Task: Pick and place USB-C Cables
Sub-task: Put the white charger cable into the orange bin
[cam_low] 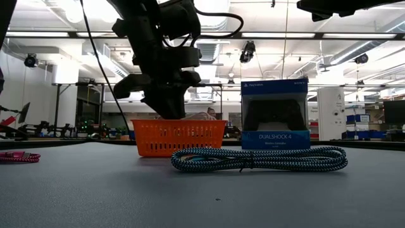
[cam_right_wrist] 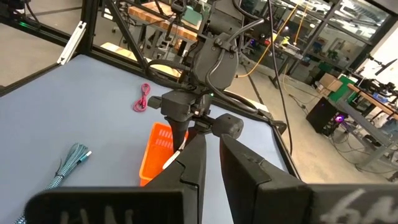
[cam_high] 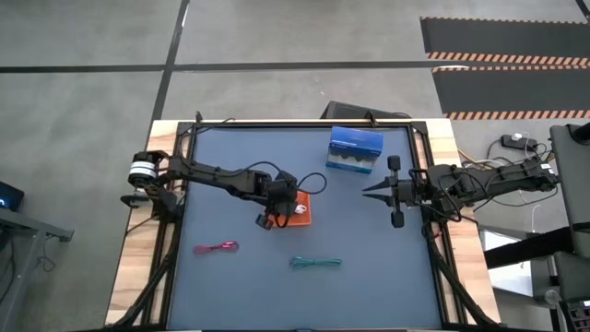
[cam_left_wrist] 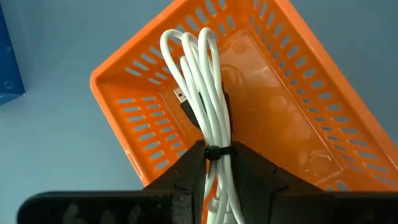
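Robot arms: two, each with one gripper: left gripper (cam_high: 277, 214), right gripper (cam_high: 372, 191).

Small coiled cables in sight: three.
- white cable (cam_left_wrist: 208, 118): one, in left gripper, over basket.
- pink-red cable (cam_high: 217, 247): one, on mat.
- teal cable (cam_high: 316, 264): one, on mat.

Black cable: possibly one dark plug under white coil in left wrist view; cannot tell for sure.

Orange basket (cam_left_wrist: 298, 93): one.

Blue game controller box (cam_high: 355, 149): one.

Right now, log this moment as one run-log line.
left gripper: shut on white cable, above orange basket | right gripper: waiting beside blue box
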Robot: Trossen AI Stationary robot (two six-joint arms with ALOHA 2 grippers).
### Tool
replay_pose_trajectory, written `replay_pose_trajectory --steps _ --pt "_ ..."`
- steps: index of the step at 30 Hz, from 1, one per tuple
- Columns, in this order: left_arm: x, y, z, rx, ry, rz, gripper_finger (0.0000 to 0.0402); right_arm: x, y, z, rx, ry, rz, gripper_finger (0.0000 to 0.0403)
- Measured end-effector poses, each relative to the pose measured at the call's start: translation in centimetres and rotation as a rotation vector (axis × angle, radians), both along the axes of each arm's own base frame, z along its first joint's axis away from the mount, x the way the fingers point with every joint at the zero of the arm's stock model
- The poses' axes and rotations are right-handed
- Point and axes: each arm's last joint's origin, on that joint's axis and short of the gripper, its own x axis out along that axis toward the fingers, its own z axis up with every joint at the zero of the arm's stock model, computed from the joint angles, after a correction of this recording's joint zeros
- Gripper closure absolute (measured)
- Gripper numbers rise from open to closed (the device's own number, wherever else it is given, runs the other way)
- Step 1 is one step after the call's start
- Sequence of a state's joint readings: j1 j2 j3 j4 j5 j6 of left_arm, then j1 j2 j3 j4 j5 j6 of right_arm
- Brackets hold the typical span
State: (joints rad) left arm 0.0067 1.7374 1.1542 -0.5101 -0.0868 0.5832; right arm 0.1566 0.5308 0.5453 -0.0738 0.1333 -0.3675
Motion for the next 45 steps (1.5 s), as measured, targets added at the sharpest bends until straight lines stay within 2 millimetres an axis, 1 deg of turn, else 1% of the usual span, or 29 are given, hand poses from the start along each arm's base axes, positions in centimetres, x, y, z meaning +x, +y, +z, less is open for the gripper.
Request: replay_pose_trajectory --steps 45 --pt "-0.29 0.06 -0.11 0.021 0.032 0.011 0.0342 0.00 0.01 -0.01 0.000 0.001 0.001 0.0365"
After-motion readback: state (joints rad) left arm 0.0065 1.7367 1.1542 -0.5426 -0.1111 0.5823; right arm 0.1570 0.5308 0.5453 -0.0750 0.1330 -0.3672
